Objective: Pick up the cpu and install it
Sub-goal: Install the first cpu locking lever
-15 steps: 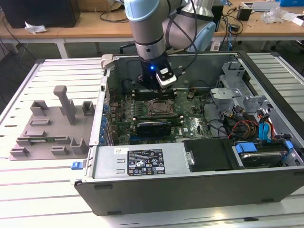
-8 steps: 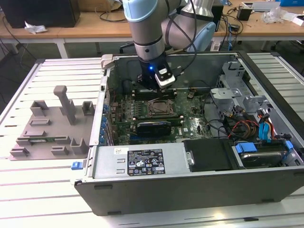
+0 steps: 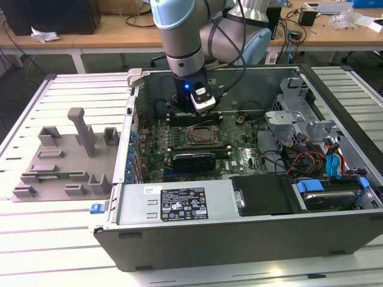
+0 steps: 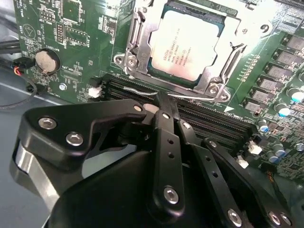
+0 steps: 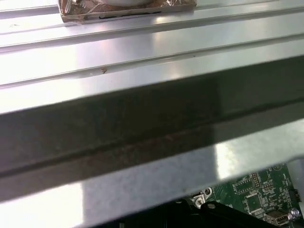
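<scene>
The cpu [image 4: 186, 43], a flat square chip with a silver-grey top, lies in the motherboard socket [image 3: 202, 136] with the metal retaining frame [image 4: 136, 45] down around its edges. In the second wrist view my gripper [image 4: 164, 100] hangs just beside the socket. Its black fingers are shut together, and their tips meet the thin wire lever [image 4: 135, 90] that runs along the socket's edge next to the memory slots [image 4: 209, 124]. In the exterior view my gripper [image 3: 203, 112] is inside the open computer case [image 3: 179, 233], right behind the socket. Nothing is held.
A grey plastic fixture tray [image 3: 66, 161] lies on the slatted table at the exterior view's left. Inside the case are a silver-grey power supply [image 3: 263, 194], cables and drive bays [image 3: 335, 161]. The first wrist view shows the case's metal wall [image 5: 142, 95] and a corner of green board [image 5: 256, 194].
</scene>
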